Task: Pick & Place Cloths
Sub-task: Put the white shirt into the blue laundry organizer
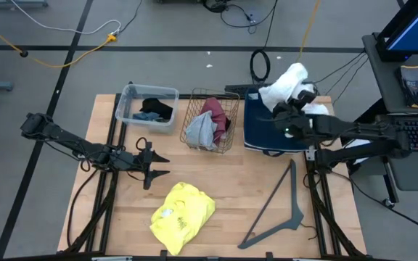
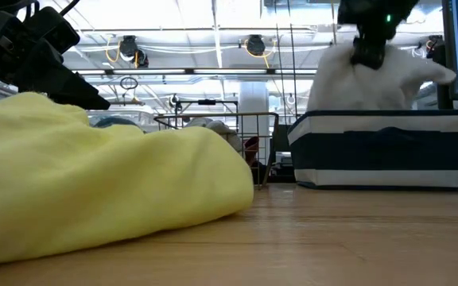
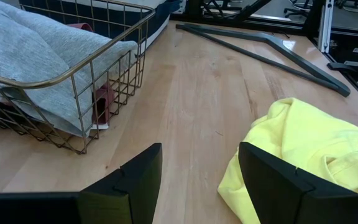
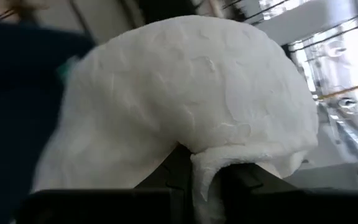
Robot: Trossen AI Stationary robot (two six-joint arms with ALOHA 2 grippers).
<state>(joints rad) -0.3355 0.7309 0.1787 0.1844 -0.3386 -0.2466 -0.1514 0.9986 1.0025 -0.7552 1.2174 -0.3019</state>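
The right gripper (image 1: pixel 287 110) hangs over the navy-and-white striped bin (image 1: pixel 256 130) at the back right of the bench (image 1: pixel 231 196), its jaws clenched on the white cloth (image 1: pixel 285 83). In the right wrist view the white cloth (image 4: pixel 191 106) bulges up from between the two dark fingers (image 4: pixel 166 171), a fold of it pinched in the narrow gap. From the low view the cloth (image 2: pixel 372 79) is lifted above the bin's rim (image 2: pixel 380 119), hanging from the gripper.

The left gripper (image 1: pixel 154 165) waits low over the bench's left-middle part, its jaws released and holding nothing; in the left wrist view the fingers (image 3: pixel 135 180) stand well apart, with bare wood between them. Just beside it lies the yellow cloth (image 1: pixel 183 209), crumpled near the bench's front edge.

The wire basket (image 1: pixel 227 123) at the back centre holds a grey cloth (image 1: pixel 200 129) and a maroon cloth (image 1: pixel 215 112), the grey one lying inside its front rim. To its left, the clear plastic tub (image 1: pixel 129 98) contains a black cloth (image 1: pixel 158 107) and a teal-blue one (image 1: pixel 148 116). A grey angled hanger bar (image 1: pixel 281 210) lies flat on the bench's right part.
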